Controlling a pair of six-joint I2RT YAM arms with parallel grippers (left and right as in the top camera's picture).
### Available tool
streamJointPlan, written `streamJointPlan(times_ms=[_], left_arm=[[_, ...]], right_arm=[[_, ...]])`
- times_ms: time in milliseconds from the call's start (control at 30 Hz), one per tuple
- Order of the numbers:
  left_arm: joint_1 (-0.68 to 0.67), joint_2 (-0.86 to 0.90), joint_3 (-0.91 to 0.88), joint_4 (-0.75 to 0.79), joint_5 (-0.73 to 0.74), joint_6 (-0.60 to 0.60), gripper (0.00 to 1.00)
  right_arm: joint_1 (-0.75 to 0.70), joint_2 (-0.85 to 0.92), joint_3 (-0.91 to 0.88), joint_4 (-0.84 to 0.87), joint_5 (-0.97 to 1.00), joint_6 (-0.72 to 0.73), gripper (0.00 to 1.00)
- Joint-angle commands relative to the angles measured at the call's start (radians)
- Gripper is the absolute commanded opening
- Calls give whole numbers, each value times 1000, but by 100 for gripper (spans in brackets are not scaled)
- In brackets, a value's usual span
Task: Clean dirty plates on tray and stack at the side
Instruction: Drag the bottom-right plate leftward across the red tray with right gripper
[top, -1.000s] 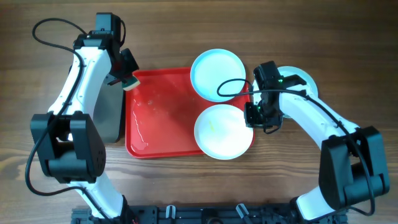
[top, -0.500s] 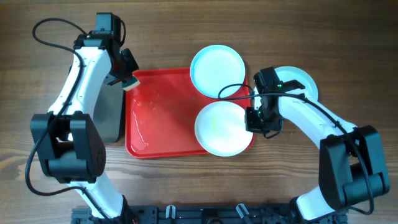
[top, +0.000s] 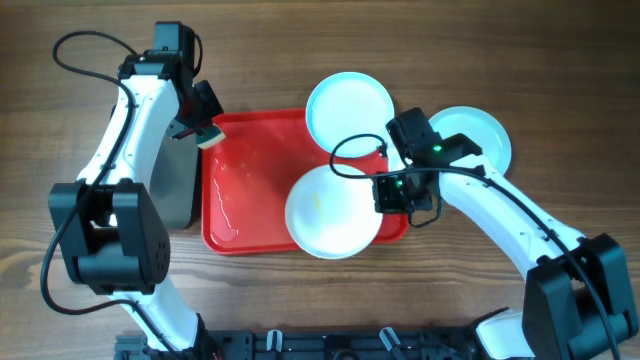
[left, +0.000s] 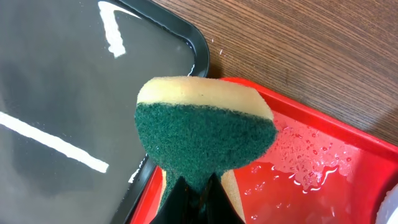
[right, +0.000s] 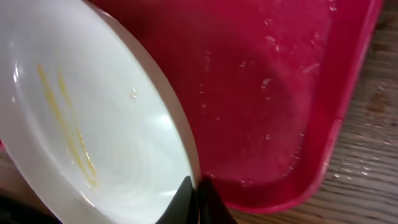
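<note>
The red tray (top: 250, 170) lies mid-table, wet with droplets. My right gripper (top: 385, 193) is shut on the rim of a white plate (top: 330, 212) and holds it over the tray's front right part. In the right wrist view the plate (right: 81, 130) shows yellow streaks, the fingers (right: 194, 198) pinch its edge, and the tray (right: 280, 93) lies below. A second plate (top: 349, 113) rests on the tray's back right corner. A third plate (top: 475, 135) lies on the table at right. My left gripper (top: 205, 135) is shut on a green-and-yellow sponge (left: 205, 137) above the tray's back left corner.
A dark grey metal pan (top: 172, 185) holding water sits left of the tray, its corner showing in the left wrist view (left: 74, 93). Wooden table surrounds everything. The arm bases stand along the front edge.
My right gripper has dragged the held plate leftward, further onto the tray. The left arm and sponge have not moved.
</note>
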Motion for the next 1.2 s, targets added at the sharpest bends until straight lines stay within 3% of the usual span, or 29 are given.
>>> streamJointPlan(times_ms=[0, 433, 833, 867, 967, 1067, 1167], left_arm=[[9, -9, 10, 1, -13, -17, 4], [9, -10, 10, 4, -13, -18, 4], [9, -10, 10, 27, -13, -17, 4], [9, -9, 10, 27, -13, -17, 4], [9, -10, 10, 27, -13, -17, 4], [9, -10, 10, 27, -13, -17, 4], [9, -10, 10, 27, -13, -17, 4]], right_arm=[[17, -16, 68, 36, -66, 77, 4], [133, 239, 324, 72, 38, 142, 4], [283, 393, 332, 203, 116, 353, 4], [282, 406, 332, 210, 95, 352, 15], [274, 412, 337, 230, 71, 303, 33], [269, 412, 358, 240, 93, 183, 35], [264, 418, 369, 240, 93, 61, 27]])
